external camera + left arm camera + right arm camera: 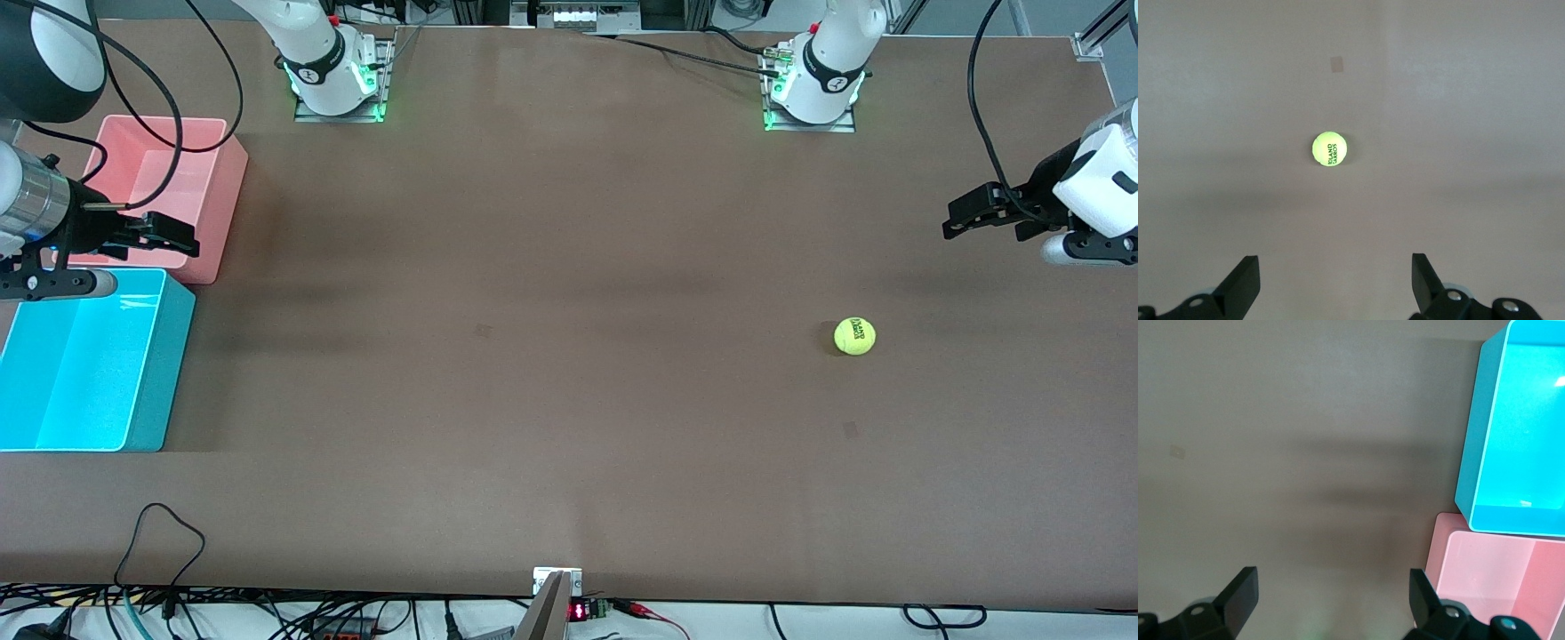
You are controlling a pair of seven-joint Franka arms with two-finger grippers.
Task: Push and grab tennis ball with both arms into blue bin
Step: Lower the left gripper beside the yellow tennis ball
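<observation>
Front view: the blue bin (84,364) sits at the right arm's end of the surface, the right gripper (164,233) above the pink bin (169,191), fingers apart. Left gripper (973,213) spread wide; the tennis ball (854,336) near it looks light, fuzzy, rolls easily: grip its middle.

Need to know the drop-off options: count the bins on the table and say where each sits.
2. The blue bin sits at the right arm's end of the table, nearer the front camera. The pink bin sits beside it, farther from the camera. Both look empty; none seems hidden.
</observation>
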